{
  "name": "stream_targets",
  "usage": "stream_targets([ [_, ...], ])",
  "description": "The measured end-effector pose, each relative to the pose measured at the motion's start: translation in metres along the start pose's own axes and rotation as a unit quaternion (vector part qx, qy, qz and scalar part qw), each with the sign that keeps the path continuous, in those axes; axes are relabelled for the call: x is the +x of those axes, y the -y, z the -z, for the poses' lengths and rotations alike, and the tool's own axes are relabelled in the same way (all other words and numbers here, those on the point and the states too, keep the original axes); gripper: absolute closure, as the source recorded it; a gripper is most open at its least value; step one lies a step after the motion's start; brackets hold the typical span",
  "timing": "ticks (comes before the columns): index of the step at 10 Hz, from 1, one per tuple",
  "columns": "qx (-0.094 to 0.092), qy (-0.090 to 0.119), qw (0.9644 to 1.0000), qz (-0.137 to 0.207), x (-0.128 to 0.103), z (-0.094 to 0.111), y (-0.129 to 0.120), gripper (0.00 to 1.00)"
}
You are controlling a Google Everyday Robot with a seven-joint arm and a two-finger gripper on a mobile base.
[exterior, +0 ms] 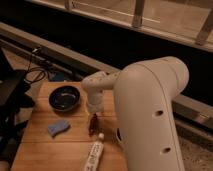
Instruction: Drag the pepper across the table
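The pepper is a small dark red-brown chili lying on the light wooden table, near its middle. My gripper hangs from the big white arm and points down right at the pepper's far end, touching or nearly touching it. The arm hides the table's right side.
A dark bowl stands at the back left of the table. A blue curved sponge lies left of the pepper. A white tube with a cap lies just in front of the pepper. Black cables and equipment sit off the left edge.
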Motion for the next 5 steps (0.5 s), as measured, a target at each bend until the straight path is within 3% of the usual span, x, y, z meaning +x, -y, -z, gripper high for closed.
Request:
stream_targets([
  [3,-0.013,-0.02,0.9997,-0.002,-0.001,-0.018,0.001,0.37],
  [4,-0.013,-0.027,0.9995,0.001,0.0,-0.024,0.0,0.42],
  [5,-0.007,-0.031,0.9994,0.009,0.001,-0.029,-0.005,0.54],
])
